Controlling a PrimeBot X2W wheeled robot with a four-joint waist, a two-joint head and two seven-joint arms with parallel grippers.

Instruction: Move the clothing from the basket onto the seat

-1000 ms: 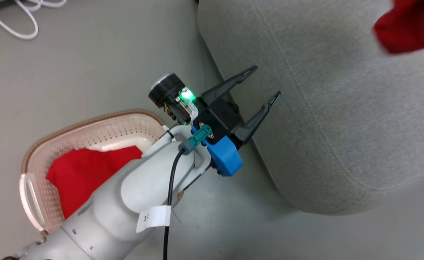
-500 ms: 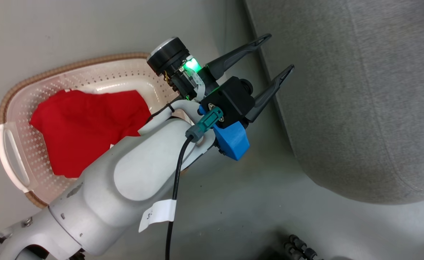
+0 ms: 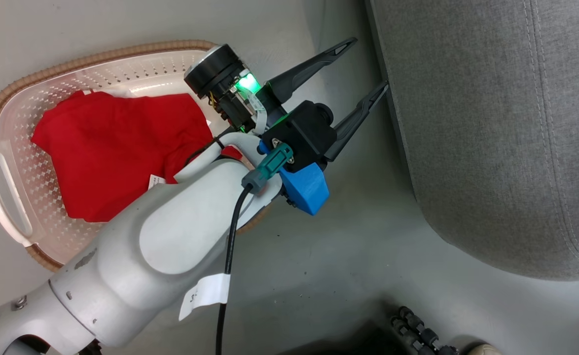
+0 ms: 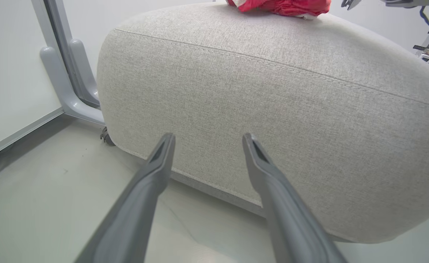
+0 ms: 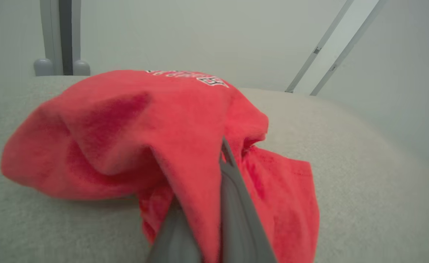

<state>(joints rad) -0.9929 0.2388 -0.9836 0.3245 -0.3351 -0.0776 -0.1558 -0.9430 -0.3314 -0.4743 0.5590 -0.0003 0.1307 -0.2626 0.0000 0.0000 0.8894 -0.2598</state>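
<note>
Pinching soft red garment (image 5: 126, 128) on woven grey seat (image 5: 364, 164): right gripper (image 5: 214, 171) | left gripper (image 3: 367, 63) spread, empty

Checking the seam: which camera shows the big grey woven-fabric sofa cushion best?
Left wrist view: the grey woven-fabric sofa cushion shows its front face, seam and rounded corner. The head view catches one edge from above; the right wrist view, its top under a red fabric garment.
</note>
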